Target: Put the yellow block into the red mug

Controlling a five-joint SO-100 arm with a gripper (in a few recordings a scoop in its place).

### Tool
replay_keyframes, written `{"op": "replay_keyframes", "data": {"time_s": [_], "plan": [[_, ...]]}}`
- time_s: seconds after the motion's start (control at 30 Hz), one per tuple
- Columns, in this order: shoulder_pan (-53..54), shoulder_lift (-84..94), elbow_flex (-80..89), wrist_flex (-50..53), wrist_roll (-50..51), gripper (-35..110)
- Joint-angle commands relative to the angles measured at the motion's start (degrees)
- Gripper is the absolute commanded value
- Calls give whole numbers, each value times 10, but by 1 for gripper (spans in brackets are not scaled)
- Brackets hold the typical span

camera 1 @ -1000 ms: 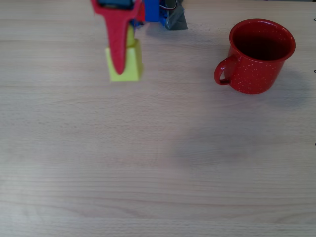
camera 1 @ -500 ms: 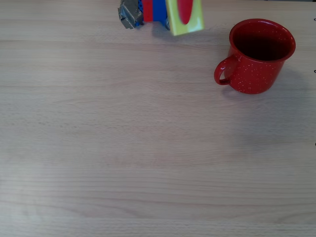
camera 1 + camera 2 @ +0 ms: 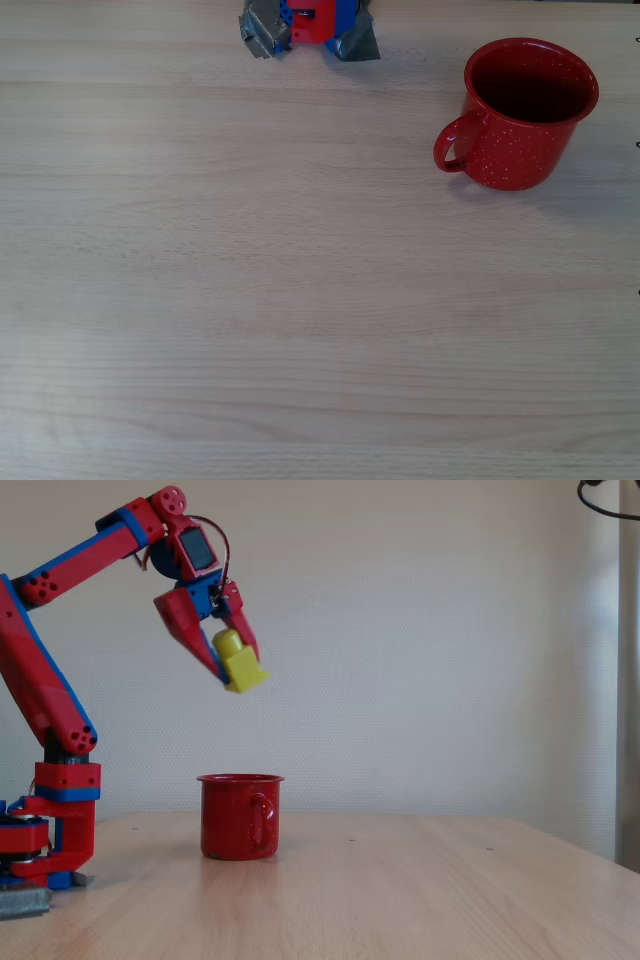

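High above the pale wood-grain table (image 3: 420,880), in the fixed view, the red two-finger gripper (image 3: 232,658) is clamped on the small yellow-green plastic block (image 3: 238,664) — a cube-like brick with a stud, tilted, pinched between one broad red finger (image 3: 186,628) and a narrower one on the far side. Block hangs in open air, well clear of the tabletop, up and slightly left of the mug's rim as that view shows it.

Red enamel mug with fine white speckles (image 3: 239,815) stands upright on the table, loop handle facing the camera in the fixed view; in the overhead view the same mug (image 3: 522,115) sits top right with its handle pointing left and a dark, glossy inside. Mug's inside looks empty from above, though the deep shadow makes that hard to confirm.

Red and blue plastic arm (image 3: 60,630) rises from a base (image 3: 45,850) at the table's left end in the fixed view — blocky printed segments, blue joints, a dark servo face near the wrist. Overhead, the base (image 3: 312,20) shows at the top edge, flanked by crumpled grey tape or clamps (image 3: 262,28). Table surface is smooth laminate with fine horizontal grain. Plain off-white wall (image 3: 450,630) behind; nothing stands between block and mug.
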Motion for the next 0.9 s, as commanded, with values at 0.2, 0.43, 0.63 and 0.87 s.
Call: {"op": "replay_keyframes", "data": {"time_s": [0.2, 0.43, 0.63, 0.87], "plan": [[-112, 37, 87, -10, 25, 0], [-122, -16, 113, -69, 28, 0], [-105, -72, 113, -98, 19, 0], [-85, -98, 146, -138, 7, 0]]}}
